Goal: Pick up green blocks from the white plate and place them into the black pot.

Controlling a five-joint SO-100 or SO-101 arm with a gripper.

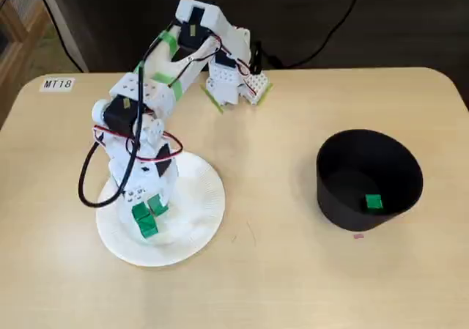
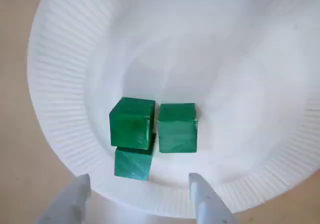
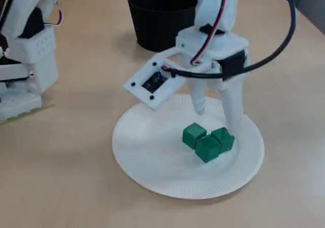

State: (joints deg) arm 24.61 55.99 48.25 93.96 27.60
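the gripper [image 2: 139, 184] hangs over the white plate [image 2: 55, 84] with its jaws spread and empty, ready, i think, to take one of three green blocks [image 2: 176, 128] that sit touching there; one perhaps leans on another. one more green block [image 1: 374, 201] lies in the black pot [image 1: 333, 193].

three green blocks [image 2: 132, 121] lie on a white plate [image 2: 60, 84] with a finely ribbed rim. the pot [image 1: 344, 197] is matte black and holds a lone green block [image 1: 374, 201]. the counter [image 1: 293, 285] is pale beige. the arm [image 1: 139, 94] is white with green tape [image 1: 167, 43] and black and red cables [image 1: 86, 179]. the fingers [image 2: 205, 204] are white.
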